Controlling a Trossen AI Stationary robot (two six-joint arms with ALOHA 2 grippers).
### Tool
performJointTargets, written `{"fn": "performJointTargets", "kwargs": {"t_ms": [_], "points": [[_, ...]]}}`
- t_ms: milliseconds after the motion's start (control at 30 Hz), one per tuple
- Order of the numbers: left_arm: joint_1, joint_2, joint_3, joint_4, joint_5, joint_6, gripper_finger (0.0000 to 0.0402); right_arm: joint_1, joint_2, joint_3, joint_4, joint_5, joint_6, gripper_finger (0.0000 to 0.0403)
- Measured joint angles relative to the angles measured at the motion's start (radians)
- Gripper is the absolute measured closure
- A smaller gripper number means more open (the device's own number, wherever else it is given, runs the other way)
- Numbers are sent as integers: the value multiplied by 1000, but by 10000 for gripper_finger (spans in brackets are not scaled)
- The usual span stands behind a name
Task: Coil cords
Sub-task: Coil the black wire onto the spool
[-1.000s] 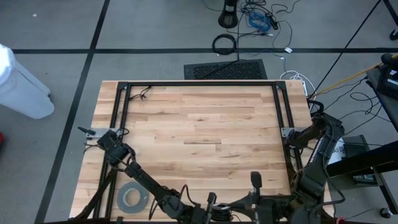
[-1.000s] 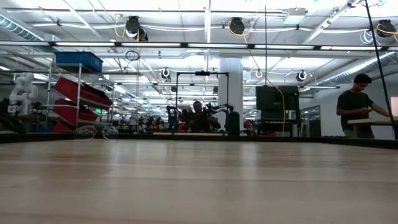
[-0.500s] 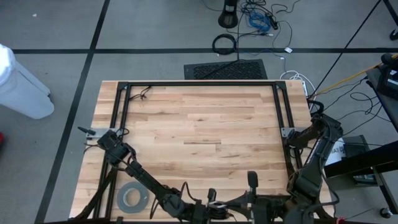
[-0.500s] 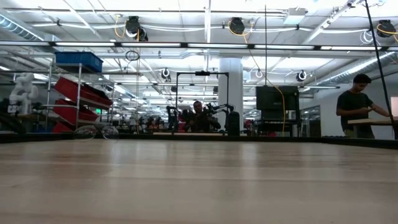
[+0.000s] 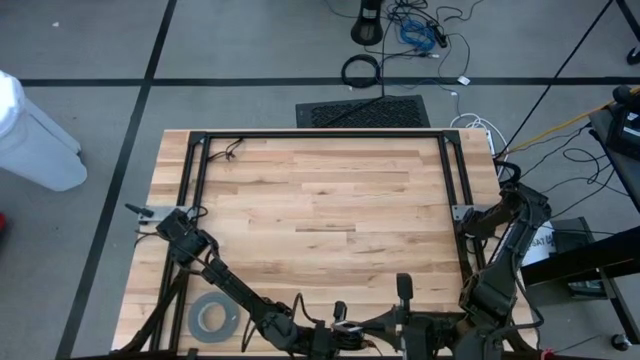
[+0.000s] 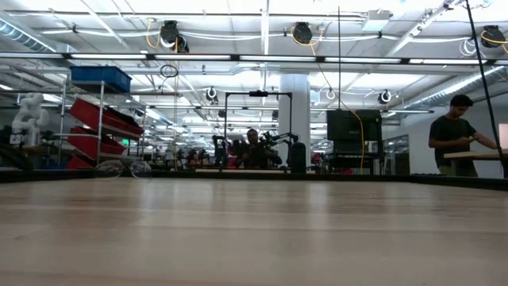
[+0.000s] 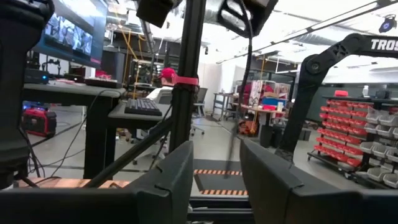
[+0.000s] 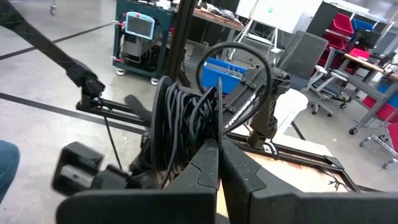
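When you check the high view, find both arms folded along the near edge of the table, their wrists meeting at the middle of that edge. The tape roll lies flat on the wood near the left corner, just beside the left arm and well apart from the meeting point.

Left gripper: the jaws stand apart, with a clear gap between them. One thin dark strand runs down through that gap, close to one finger. Neither finger presses on it. Treat this gripper as open.

Right gripper: the jaws are pressed together, with no gap between them. A thin strand rises from the fingertips, but you cannot tell whether it is pinched there.

Cord: look for it in the right wrist view. It hangs as a bundle of many thin dark loops just ahead of the closed fingers, above the table's near edge, between the two wrists. The left arm shows just behind the bundle. You cannot tell what carries the bundle.

In the low view, a person stands at a bench in the room behind the table, far to one side.
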Motion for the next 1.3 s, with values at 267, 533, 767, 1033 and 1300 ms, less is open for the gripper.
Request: {"fn": "performJointTargets", "kwargs": {"t_ms": [267,533,767,1033,1300], "points": [[0,0,0,0,33,0,288,-18,11,0,-2,-34,7,403],[-1,0,0,-5,37,1,288,-20,11,0,-2,-46,7,403],[-3,0,0,-8,85,0,288,-25,11,0,-2,-49,0,403],[-3,0,0,-8,84,0,289,-27,11,0,-1,-49,-3,403],[-3,0,0,-8,74,0,349,-34,11,0,0,-48,-11,403]]}}
